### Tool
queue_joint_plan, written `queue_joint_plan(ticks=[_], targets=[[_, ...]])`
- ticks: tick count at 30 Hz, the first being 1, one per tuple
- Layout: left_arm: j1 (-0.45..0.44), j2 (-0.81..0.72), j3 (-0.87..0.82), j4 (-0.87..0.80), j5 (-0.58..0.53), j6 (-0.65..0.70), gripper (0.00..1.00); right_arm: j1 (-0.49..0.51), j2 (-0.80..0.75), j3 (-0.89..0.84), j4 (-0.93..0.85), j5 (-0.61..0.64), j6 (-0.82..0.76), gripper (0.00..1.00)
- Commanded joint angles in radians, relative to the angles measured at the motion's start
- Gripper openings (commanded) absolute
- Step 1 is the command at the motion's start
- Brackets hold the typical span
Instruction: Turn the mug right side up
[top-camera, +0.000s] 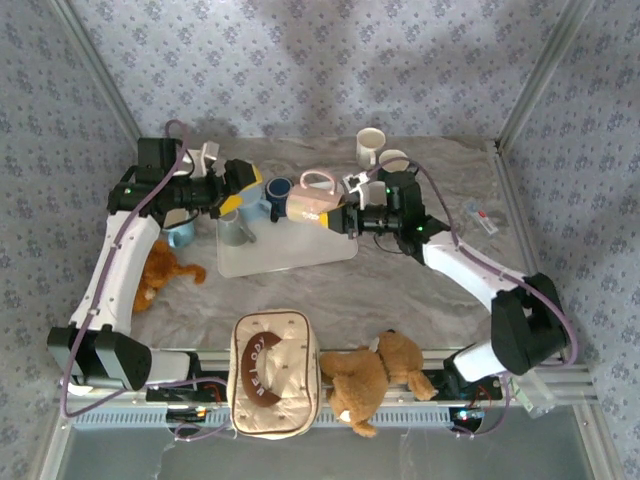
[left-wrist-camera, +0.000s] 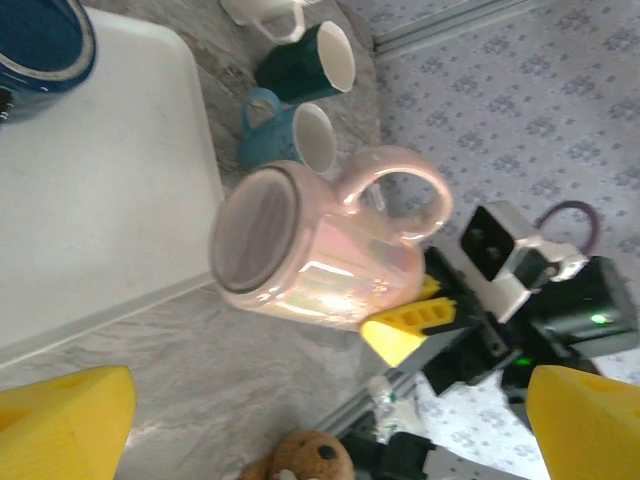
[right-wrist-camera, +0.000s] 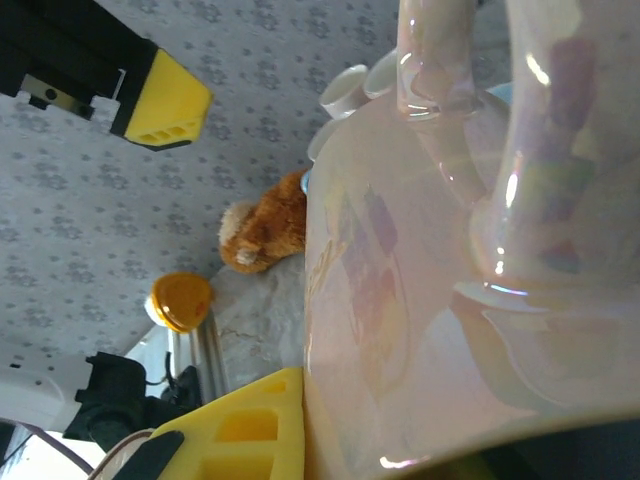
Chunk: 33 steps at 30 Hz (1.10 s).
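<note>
The pink pearly mug (top-camera: 310, 203) lies on its side in the air over the back right corner of the white tray (top-camera: 300, 255), handle toward the back wall. My right gripper (top-camera: 337, 219) is shut on the mug's right end. In the right wrist view its yellow finger (right-wrist-camera: 240, 430) presses against the mug's wall (right-wrist-camera: 450, 300). My left gripper (top-camera: 240, 195) hangs open just left of the mug, apart from it. From the left wrist, the mug (left-wrist-camera: 320, 255) turns one round end toward the camera, well beyond the left gripper (left-wrist-camera: 330, 430).
A dark blue mug (top-camera: 278, 188) and a grey mug (top-camera: 235, 228) stand at the tray's left side. A light blue mug (top-camera: 180, 232) sits left of it, white mugs (top-camera: 371, 145) at the back. Teddy bears (top-camera: 372, 372) and a beige bag (top-camera: 275, 372) lie near the front edge.
</note>
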<state>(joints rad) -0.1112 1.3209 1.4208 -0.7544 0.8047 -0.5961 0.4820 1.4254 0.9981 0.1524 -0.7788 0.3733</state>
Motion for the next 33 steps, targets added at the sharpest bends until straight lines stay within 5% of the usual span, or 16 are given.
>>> queue_joint_plan(ticks=[1, 10, 22, 33], targets=[[0.002, -0.038, -0.016, -0.045, -0.065, 0.089, 0.99, -0.012, -0.102, 0.097, -0.189, 0.085, -0.102, 0.02], [-0.001, -0.029, -0.042, -0.057, -0.096, 0.102, 0.97, -0.049, -0.241, 0.111, -0.447, 0.166, -0.096, 0.03], [-0.114, -0.107, -0.106, 0.005, -0.216, 0.326, 0.95, -0.240, -0.244, 0.239, -0.743, 0.172, 0.034, 0.04], [-0.222, -0.159, -0.156, 0.059, -0.360, 0.464, 0.95, -0.326, -0.122, 0.383, -1.023, 0.466, 0.066, 0.00]])
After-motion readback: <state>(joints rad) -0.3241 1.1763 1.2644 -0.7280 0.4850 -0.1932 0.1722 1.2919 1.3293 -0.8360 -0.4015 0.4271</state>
